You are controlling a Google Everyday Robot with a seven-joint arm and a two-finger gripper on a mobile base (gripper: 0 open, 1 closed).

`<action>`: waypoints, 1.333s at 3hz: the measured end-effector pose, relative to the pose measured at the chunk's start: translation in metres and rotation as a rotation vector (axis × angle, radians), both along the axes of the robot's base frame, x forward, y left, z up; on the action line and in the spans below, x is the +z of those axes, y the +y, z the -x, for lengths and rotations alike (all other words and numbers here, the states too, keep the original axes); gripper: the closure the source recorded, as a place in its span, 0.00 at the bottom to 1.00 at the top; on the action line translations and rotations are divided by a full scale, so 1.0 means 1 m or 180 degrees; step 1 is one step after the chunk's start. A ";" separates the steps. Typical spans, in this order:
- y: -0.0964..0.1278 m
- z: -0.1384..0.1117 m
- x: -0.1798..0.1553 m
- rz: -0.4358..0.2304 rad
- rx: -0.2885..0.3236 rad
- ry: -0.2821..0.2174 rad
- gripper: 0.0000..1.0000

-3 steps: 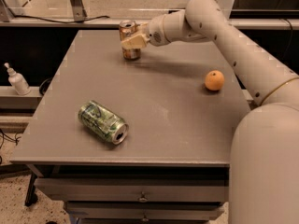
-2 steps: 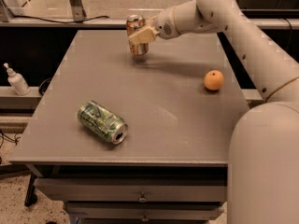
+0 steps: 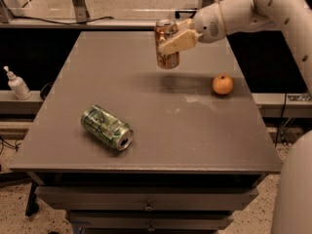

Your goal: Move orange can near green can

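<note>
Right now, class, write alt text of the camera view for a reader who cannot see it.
The robot's gripper holds an orange can upright in the air over the far side of a grey table. A green can lies on its side near the front left, and an orange fruit sits at the right.

**Layout, all positions referenced to the green can**

- Green can (image 3: pixel 106 127): lying on its side on the table (image 3: pixel 161 150), front-left area of the top.
- Orange can (image 3: pixel 167 45): behind the green can and to its right, upright, held clear of the tabletop.
- Gripper (image 3: pixel 176 42): also behind and right of the green can, reaching in from the right, fingers clamped on the orange can.
- Round fruit (image 3: pixel 223 84): well right of the green can, slightly behind it, on the table.
- Bottle (image 3: pixel 17 83): far left of the green can, off the table, on a lower ledge.
- Drawers (image 3: pixel 146 199): below the green can, under the tabletop.
</note>
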State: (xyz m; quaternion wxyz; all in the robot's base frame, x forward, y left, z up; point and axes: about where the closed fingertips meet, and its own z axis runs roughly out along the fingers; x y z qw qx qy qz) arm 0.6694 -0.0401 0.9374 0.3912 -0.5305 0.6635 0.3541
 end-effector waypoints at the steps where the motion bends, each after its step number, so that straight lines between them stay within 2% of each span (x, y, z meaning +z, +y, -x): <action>1: -0.034 0.052 0.003 -0.0082 0.0158 0.0103 1.00; 2: -0.057 0.101 0.004 -0.0213 0.0204 0.0074 1.00; 3: -0.061 0.145 0.002 -0.0327 0.0201 -0.0002 1.00; 4: -0.044 0.181 0.005 -0.0464 0.0255 -0.0034 1.00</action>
